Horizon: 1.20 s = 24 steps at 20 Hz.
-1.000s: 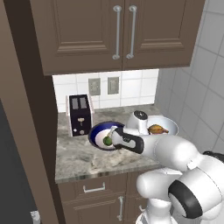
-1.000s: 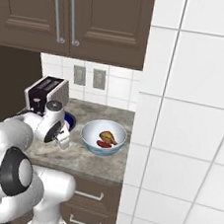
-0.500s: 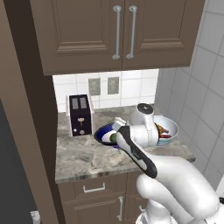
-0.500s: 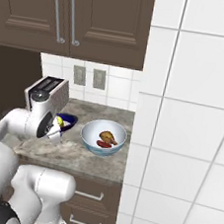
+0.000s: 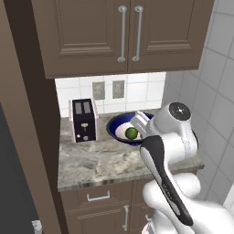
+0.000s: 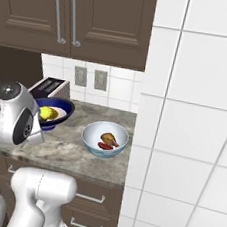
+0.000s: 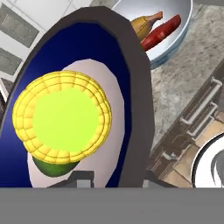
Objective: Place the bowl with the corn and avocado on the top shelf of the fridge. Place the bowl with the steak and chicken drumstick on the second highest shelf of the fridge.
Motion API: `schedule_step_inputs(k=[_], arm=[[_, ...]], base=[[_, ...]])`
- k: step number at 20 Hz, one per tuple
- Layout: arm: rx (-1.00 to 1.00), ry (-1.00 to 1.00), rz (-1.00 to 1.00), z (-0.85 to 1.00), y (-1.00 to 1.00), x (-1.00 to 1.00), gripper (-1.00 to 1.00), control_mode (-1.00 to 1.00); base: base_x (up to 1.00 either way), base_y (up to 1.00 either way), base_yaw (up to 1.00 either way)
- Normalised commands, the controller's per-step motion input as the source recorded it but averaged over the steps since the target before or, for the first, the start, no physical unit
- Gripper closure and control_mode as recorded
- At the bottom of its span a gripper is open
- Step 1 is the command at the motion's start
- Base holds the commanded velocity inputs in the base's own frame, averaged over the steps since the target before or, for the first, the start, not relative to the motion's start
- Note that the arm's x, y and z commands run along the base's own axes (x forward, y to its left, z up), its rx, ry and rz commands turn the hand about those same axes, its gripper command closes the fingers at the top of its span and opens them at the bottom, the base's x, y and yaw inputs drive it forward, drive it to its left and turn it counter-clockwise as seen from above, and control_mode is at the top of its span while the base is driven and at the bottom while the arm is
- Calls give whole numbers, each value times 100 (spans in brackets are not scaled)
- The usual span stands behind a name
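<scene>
The bowl with the corn and avocado [image 5: 119, 126] is dark blue with a white inside and seems raised a little off the counter, beside the toaster. My gripper [image 7: 116, 178] is shut on its near rim. Inside lie the yellow corn [image 7: 62, 116] and the green avocado [image 7: 52, 167]. The same bowl [image 6: 54, 116] hangs just behind my arm in the right base view. A pale blue-white bowl [image 6: 104, 139] stands on the counter to the right, holding the chicken drumstick [image 6: 110, 138] and the steak [image 6: 102, 145]. The fridge and its shelves are out of view.
A black toaster [image 5: 83, 119] stands at the back left of the granite counter [image 5: 100, 160]. Dark wall cabinets [image 5: 123, 32] hang low overhead. A white tiled wall [image 6: 185, 119] closes the right side, and a tall dark panel [image 5: 27, 114] the left.
My arm has swung and the hand has drawn the dark blue bowl up and toward the counter's front. The pale bowl has stayed put.
</scene>
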Motion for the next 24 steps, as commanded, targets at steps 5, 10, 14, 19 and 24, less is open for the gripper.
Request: schedule_step_inputs(k=[5, 10, 14, 19, 24], arm=[[11, -14, 0, 23, -39, -82, 100, -100], [0, -1, 0, 0, 0, -12, 100, -100], [0, -3, 0, 0, 0, -39, 100, -100], [0, 0, 0, 0, 0, 0, 100, 100], [0, 0, 0, 0, 0, 0, 100, 100]], base=[[0, 0, 0], [0, 0, 0], [0, 0, 0], [-55, -10, 12], [-100, -35, 25]])
